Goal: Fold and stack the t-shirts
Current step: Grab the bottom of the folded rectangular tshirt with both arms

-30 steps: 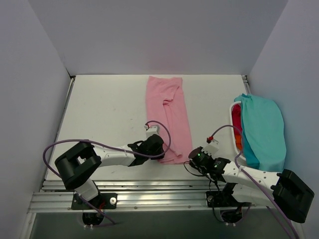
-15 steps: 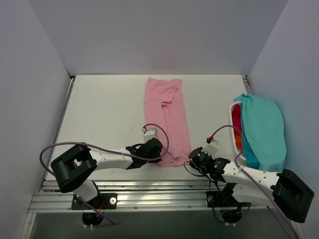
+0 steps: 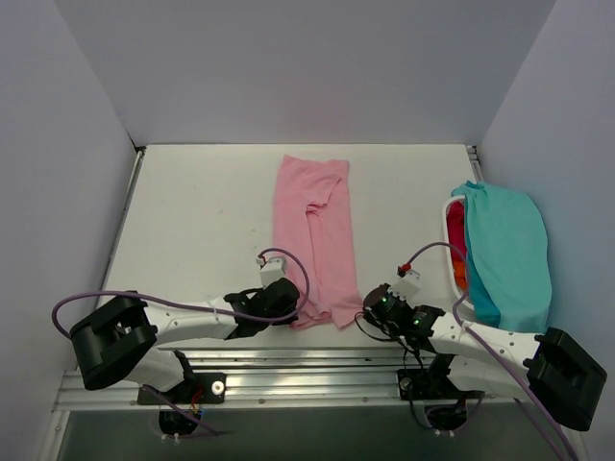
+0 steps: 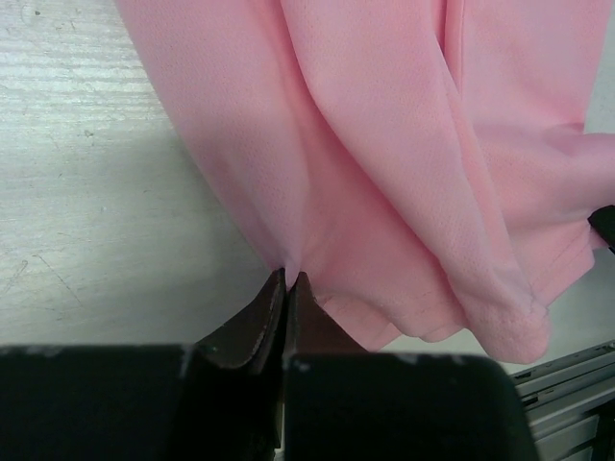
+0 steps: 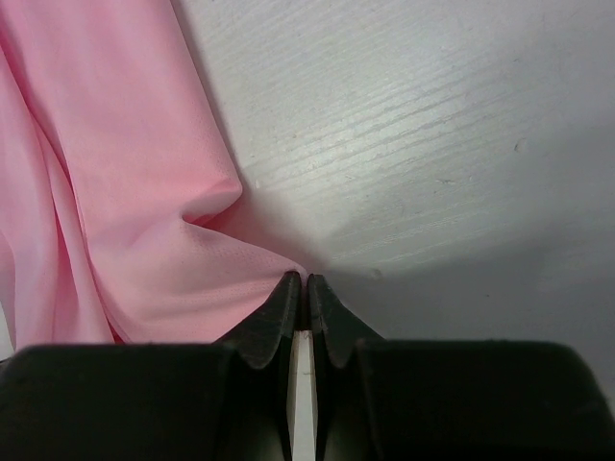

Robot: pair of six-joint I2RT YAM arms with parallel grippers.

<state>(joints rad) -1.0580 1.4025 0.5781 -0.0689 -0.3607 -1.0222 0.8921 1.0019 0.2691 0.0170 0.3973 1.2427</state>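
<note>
A light pink t-shirt lies folded lengthwise as a long strip down the middle of the white table. My left gripper is shut on its near left hem; the wrist view shows the pink cloth pinched between the dark fingertips. My right gripper is shut on the near right hem corner, with pink cloth meeting the tips. A teal t-shirt drapes over a basket at the right, with red and orange shirts under it.
The white basket stands at the table's right edge by the right wall. Metal rails run along the near edge under both arms. Walls close in the left, back and right sides.
My left gripper has pulled the shirt's near left hem toward the near left, and the whole pink strip has shifted slightly left. The right gripper has stayed put.
</note>
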